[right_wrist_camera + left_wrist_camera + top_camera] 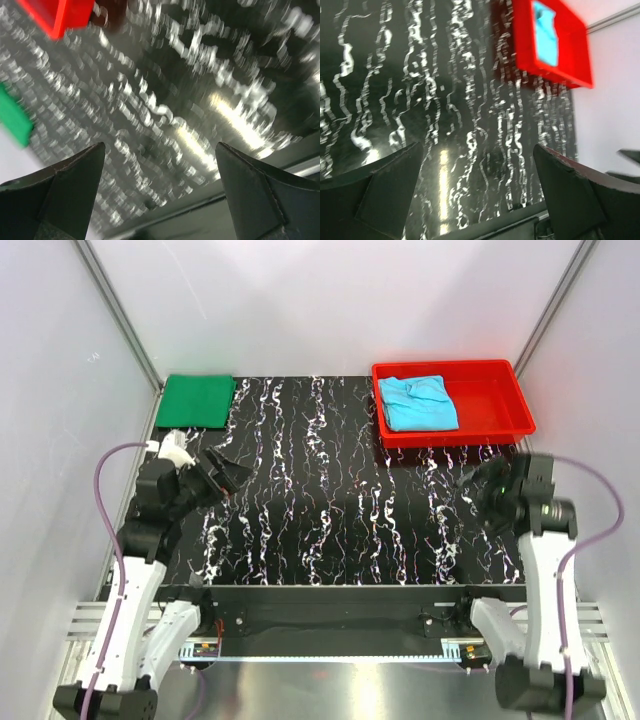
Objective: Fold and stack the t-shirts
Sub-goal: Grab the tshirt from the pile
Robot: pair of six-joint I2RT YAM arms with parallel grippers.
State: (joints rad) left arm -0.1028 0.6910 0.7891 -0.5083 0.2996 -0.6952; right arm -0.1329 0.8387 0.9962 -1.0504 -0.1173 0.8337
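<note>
Green t-shirt [197, 400]: folded to a flat square, far to the left of the red tray [490, 400], at the same back edge of the surface [330, 500]. Looks finished.

Left gripper [477, 150]: left of the tray and nearer the arm bases, hanging over bare surface. Its fingers [390, 190] are spread wide with nothing between them.

Blue t-shirt [418, 403]: inside the tray, in its left half, rumpled and only loosely gathered. Not folded to match the green one.

Right gripper [160, 147]: just in front of the tray's right end, off the cloth. Its fingers [250, 190] are also parted and empty.

Step in hand, as judged: one shirt done, the second not yet fetched. The next move calls for an arm to reach over the tray's near wall, pinch the blue cloth and lift it clear of the rim. It then needs spreading on the bare surface left of the tray, folding, and carrying onto the green shirt.
</note>
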